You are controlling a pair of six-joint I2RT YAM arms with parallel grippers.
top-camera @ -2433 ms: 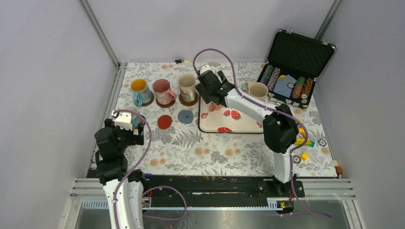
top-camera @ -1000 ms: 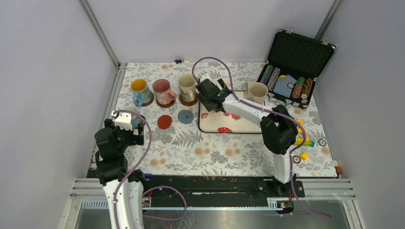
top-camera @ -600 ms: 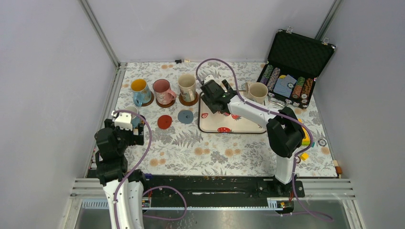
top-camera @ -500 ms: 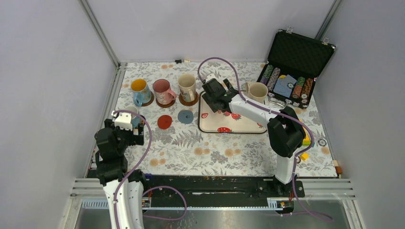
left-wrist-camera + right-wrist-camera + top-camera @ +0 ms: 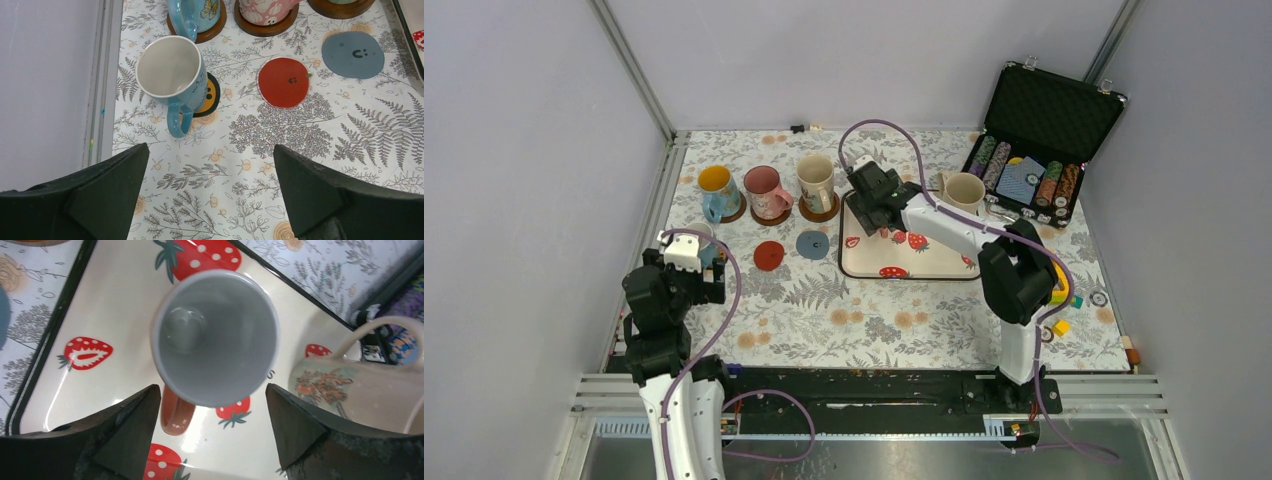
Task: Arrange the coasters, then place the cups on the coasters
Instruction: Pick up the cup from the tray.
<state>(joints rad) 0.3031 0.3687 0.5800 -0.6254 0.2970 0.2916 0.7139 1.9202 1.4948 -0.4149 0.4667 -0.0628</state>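
Straddling the pink-handled mug (image 5: 215, 335) on the strawberry tray (image 5: 115, 305), the right gripper (image 5: 212, 389) has its jaws spread, not yet clamped. Four mugs (image 5: 767, 190) sit on coasters. The red coaster (image 5: 283, 81) and grey coaster (image 5: 352, 54) lie bare, and the cream mug (image 5: 965, 192) waits. The left gripper (image 5: 210, 150) hangs open.

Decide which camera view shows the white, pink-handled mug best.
The right wrist view: it looks straight down into the white mug, showing rim, inside and pink handle, on the strawberry tray. The top external view has it mostly hidden beneath the right gripper. The left wrist view misses it.
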